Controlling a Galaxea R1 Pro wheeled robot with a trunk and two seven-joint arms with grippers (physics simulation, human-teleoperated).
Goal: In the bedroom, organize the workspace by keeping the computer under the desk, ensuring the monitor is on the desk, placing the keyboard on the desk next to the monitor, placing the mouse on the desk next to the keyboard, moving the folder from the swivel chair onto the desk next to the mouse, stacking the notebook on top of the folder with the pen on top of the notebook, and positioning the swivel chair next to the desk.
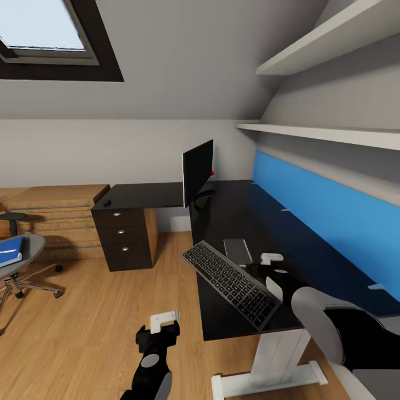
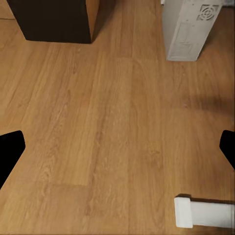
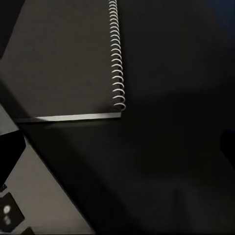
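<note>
You are in the middle of laying out the desk point(image 1: 233, 214), and the keyboard point(image 1: 230, 282) looks like the step in hand: it lies slantwise on the desk's front part, one corner overhanging the near edge, well apart from the monitor point(image 1: 198, 169), which stands edge-on further back on the desk. By my reading, your next move calls for sliding the keyboard back and squaring it beside the monitor.

The swivel chair point(image 1: 22, 253) sits well off to the desk's left, acting as the only holder here: the folder point(image 1: 11, 250) lies on its seat. The computer point(image 2: 188, 27) stands on the wood floor point(image 2: 107, 127) under the desk. The notebook point(image 1: 238, 250) lies on the desk just behind the keyboard.

Your right gripper point(image 1: 273, 265) hovers over the desk beside the notebook, jaws parted and empty. Your left gripper point(image 1: 162, 321) hangs over the floor in front of the desk, jaws wide apart, holding nothing.
</note>
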